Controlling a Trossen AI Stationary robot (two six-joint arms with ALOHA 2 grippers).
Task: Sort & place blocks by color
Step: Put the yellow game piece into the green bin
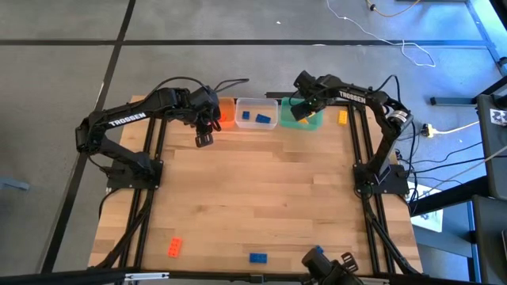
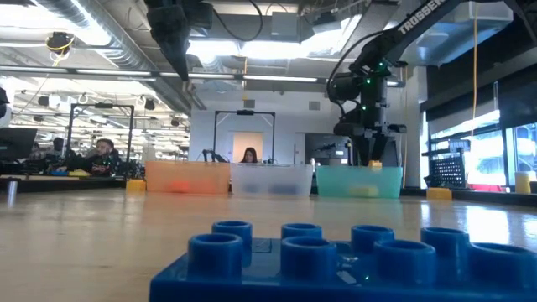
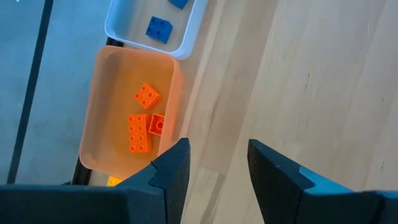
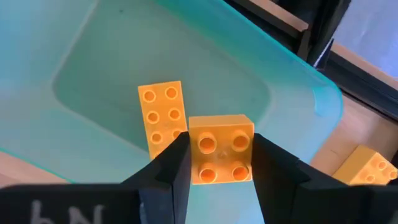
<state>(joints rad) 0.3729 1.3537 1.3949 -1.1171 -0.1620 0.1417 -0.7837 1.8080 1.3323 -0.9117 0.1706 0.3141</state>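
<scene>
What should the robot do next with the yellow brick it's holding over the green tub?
Probably open the right gripper and let go. It holds a yellow block right above the green tub, where another yellow block already lies, so the colours match.

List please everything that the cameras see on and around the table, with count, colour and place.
orange tub: one, far edge of the table, holding three orange blocks.
clear tub: one, middle of the row, holding two blue blocks.
green tub: one, right of the row, one yellow block lying inside.
loose yellow blocks: two, on the table, one right of the green tub and one left of the orange tub.
loose orange block: one, near edge.
loose blue blocks: two, near edge.
held yellow block: one.
left gripper: open, beside the orange tub.
right gripper: shut on the held yellow block, over the green tub.
</scene>
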